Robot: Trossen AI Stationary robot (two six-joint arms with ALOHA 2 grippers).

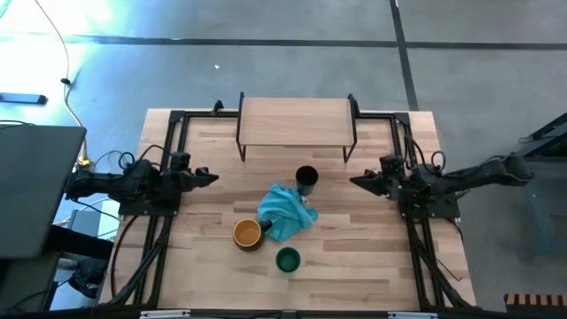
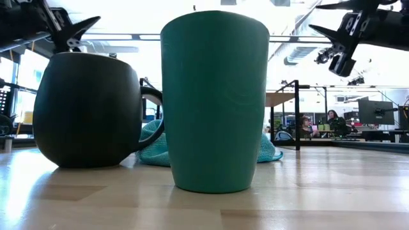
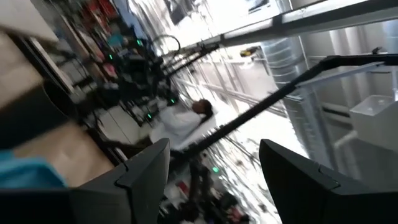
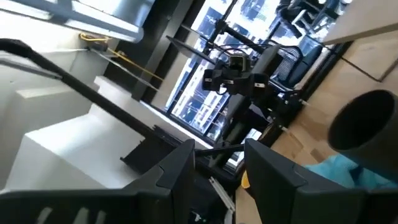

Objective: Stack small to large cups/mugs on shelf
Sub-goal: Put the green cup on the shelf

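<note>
The green cup point(image 1: 288, 260) stands upright near the table's near edge and fills the low view point(image 2: 214, 102). To its left, the dark mug with a yellow-orange inside point(image 1: 248, 234) point(image 2: 86, 112) also stands on its base. The taller black cup point(image 1: 306, 180) point(image 4: 364, 127) stands in front of the shelf point(image 1: 297, 124), a light-wood board on black legs at the far side. My left gripper point(image 1: 209, 177) point(image 3: 214, 180) hovers open over the table's left side. My right gripper point(image 1: 357, 182) point(image 4: 221, 174) hovers open over the right side. Both point toward the middle and are clear of every cup.
A crumpled teal cloth point(image 1: 285, 211) point(image 2: 150, 150) lies between the black cup and the mug, touching or nearly touching both. Black frame rails point(image 1: 168, 159) run along both table sides under the arms. Bare wood lies to the left and right of the cups.
</note>
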